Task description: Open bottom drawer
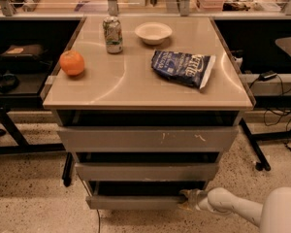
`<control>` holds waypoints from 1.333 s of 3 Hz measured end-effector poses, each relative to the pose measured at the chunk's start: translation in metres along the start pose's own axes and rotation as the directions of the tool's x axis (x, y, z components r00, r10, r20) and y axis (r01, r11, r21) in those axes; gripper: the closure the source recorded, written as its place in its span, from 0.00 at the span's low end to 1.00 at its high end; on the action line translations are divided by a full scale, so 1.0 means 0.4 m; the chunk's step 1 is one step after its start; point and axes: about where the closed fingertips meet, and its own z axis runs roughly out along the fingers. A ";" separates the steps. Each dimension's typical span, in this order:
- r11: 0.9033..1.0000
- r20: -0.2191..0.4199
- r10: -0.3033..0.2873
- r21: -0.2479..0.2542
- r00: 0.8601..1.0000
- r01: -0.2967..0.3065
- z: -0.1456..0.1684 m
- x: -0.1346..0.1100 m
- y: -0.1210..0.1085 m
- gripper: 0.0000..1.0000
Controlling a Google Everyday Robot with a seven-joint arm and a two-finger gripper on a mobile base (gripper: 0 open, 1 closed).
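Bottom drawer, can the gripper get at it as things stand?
Probably yes. The gripper sits low at the right end of the bottom drawer, against the top edge of its front, and nothing shows between them.
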 end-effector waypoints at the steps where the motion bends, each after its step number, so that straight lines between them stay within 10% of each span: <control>1: 1.000 0.000 0.000 0.000 1.000 0.000 0.000 0.000 0.000 0.84; 4: 0.998 0.021 0.047 -0.041 0.999 -0.046 -0.012 0.029 0.039 0.15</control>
